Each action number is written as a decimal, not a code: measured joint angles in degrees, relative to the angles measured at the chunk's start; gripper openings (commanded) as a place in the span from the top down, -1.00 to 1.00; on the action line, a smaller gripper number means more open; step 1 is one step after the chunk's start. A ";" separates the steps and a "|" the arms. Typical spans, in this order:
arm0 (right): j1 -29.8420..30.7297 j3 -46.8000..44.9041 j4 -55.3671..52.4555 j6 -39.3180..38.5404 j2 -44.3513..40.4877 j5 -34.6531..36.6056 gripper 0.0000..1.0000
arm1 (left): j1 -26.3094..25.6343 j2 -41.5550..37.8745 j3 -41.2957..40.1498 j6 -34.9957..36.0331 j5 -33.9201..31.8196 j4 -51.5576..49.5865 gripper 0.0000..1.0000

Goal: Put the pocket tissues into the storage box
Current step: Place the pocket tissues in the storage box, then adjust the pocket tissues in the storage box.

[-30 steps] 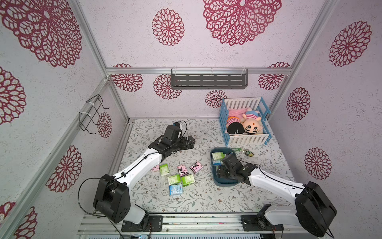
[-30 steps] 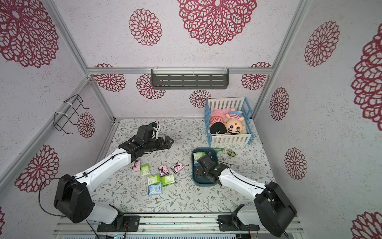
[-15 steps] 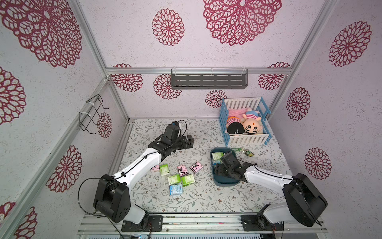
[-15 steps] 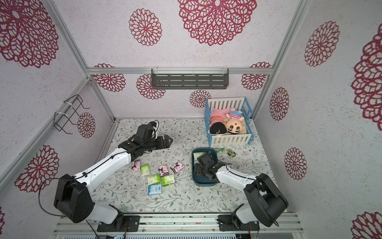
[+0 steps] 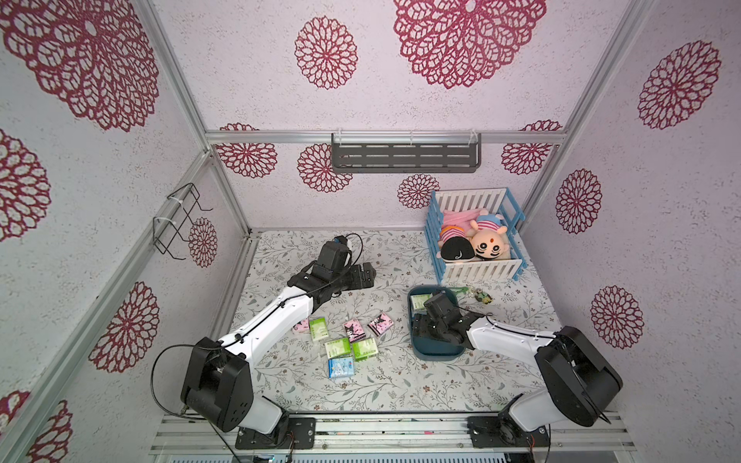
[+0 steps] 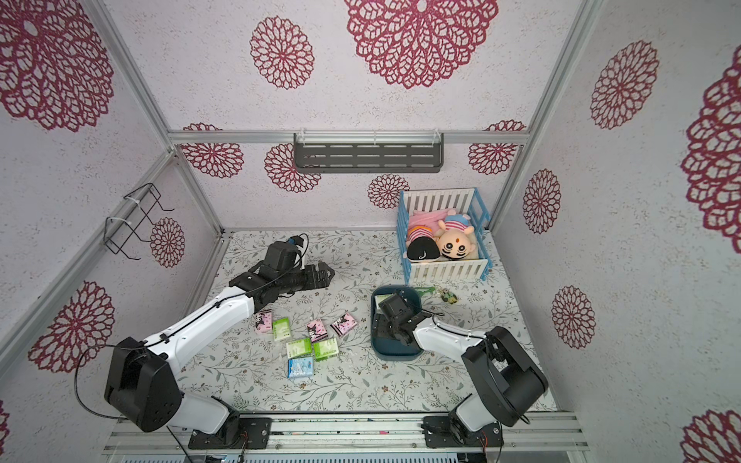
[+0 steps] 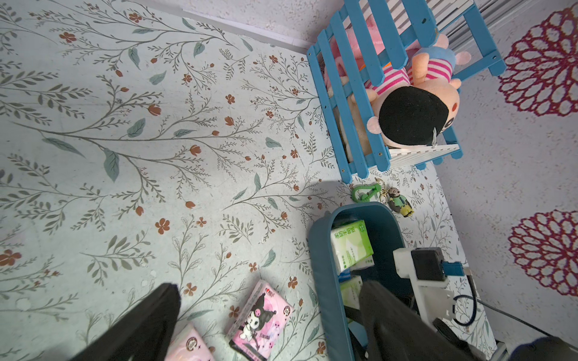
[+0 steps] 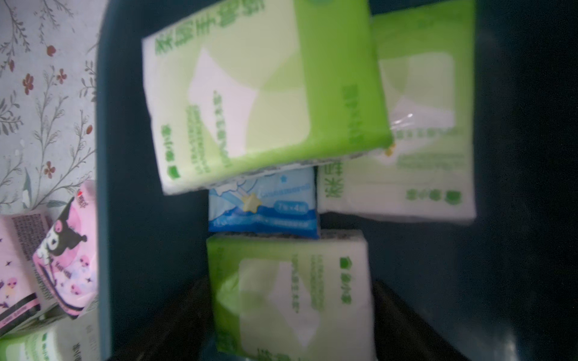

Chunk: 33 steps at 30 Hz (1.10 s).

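In a top view, seven pocket tissues (image 5: 341, 368) lay loose on the floral mat (image 5: 401, 385). The right gripper (image 5: 418, 326) reached into the teal storage box (image 5: 435, 354), hiding most of its contents.

The left wrist view showed the left gripper (image 7: 269, 290) spread wide and empty.

Only the right wrist view showed four packs in the box, with the right gripper's fingers (image 8: 175, 315) flanking a green pack (image 8: 291, 297). Whether they pinched it or had let go was unclear. The packs looked light, squashy and slick, best pinched across the long edges.

Storage box (image 5: 437, 355) sits on table (image 5: 401, 385), right of centre. Inside it: four pocket tissues (image 8: 266, 93), overlapping. Seven loose packs (image 5: 345, 348) lie on table at box's 9 o'clock. Crib (image 5: 481, 271) at 12 o'clock, behind. Keychain (image 5: 484, 296) between the two, at 1 o'clock.
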 measured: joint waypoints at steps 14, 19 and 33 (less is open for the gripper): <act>-0.17 -0.02 -2.82 -2.08 -7.02 0.46 -0.89 | 0.00 0.00 0.00 0.04 0.00 -0.22 -0.95; -0.22 -0.33 -6.34 -4.37 -13.49 0.50 0.41 | 0.00 0.02 0.00 -0.15 0.11 -0.22 -0.95; -0.22 -6.51 -8.17 -5.60 -14.23 -4.59 1.00 | 0.00 0.74 0.02 -0.61 0.26 -0.20 -0.95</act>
